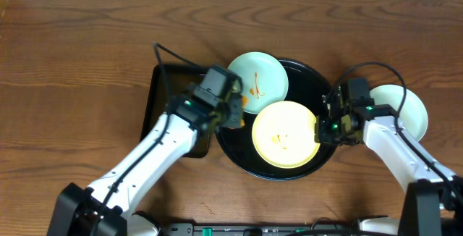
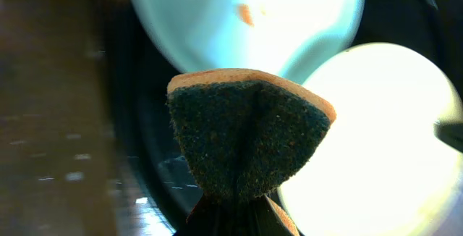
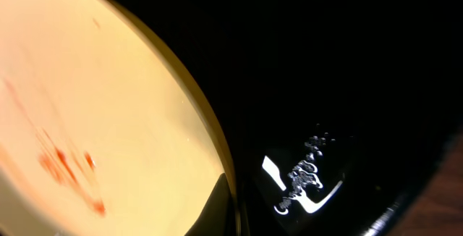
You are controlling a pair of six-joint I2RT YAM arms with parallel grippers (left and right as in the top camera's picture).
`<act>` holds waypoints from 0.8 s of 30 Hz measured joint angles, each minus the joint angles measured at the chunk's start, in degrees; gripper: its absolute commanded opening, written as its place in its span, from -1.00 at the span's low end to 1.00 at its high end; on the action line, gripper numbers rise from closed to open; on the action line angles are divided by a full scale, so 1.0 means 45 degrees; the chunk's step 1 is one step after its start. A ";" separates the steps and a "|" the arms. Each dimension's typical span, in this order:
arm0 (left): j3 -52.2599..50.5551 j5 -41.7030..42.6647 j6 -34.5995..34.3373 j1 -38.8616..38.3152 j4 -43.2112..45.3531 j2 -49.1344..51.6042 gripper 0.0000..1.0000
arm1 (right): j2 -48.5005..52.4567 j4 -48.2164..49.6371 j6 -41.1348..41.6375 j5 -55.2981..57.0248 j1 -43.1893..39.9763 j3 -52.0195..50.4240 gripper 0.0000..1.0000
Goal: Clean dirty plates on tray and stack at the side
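At the round black tray's (image 1: 312, 79) left rim, the left hand (image 1: 233, 111) is clenched on a folded, coarse green sponge (image 2: 246, 138) beside the glossy mint plate (image 1: 258, 82) perched over that rim; scrubbing pressure could tip it. At tray centre lies the smeared yellow plate (image 1: 284, 136), its slick right edge seemingly pinched by the right hand (image 1: 327, 124).

The overhead view is evenly bright and sharp, whereas the left wrist view blows the mint plate (image 2: 210, 19) and yellow plate (image 2: 383, 149) into blurred white glare behind a crisp sponge (image 2: 246, 135), and the right wrist view is half bright plate, half dark, the black tray (image 3: 347, 77) carrying one small glint (image 3: 304, 182).
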 measured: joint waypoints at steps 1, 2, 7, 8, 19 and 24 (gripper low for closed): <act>0.0000 0.0034 -0.0107 -0.0267 0.0131 0.0019 -0.85 | 0.0170 0.0005 0.0073 0.0024 0.0112 0.0000 -0.97; 0.0000 0.0087 -0.0267 -0.0578 0.0296 0.0068 -0.85 | 0.0306 0.0005 0.0146 0.0039 0.0238 0.0000 -0.98; 0.0000 0.0170 -0.0967 -0.1666 0.0986 0.0758 -0.84 | 0.0491 -0.0253 0.0403 0.0073 0.0899 0.0000 -0.97; 0.0000 0.0175 -0.1069 -0.1885 0.1044 0.0957 -0.85 | 0.0491 -0.0306 0.0413 0.0092 0.1005 0.0000 -0.98; 0.0000 0.0170 -0.1617 -0.3240 0.1885 0.2288 -0.84 | 0.0491 -0.0321 0.0539 0.0131 0.1248 -0.0005 -0.97; 0.0000 0.0287 -0.2205 -0.4051 0.2263 0.3133 -0.85 | 0.0491 -0.0321 0.0539 0.0131 0.1248 -0.0005 -0.97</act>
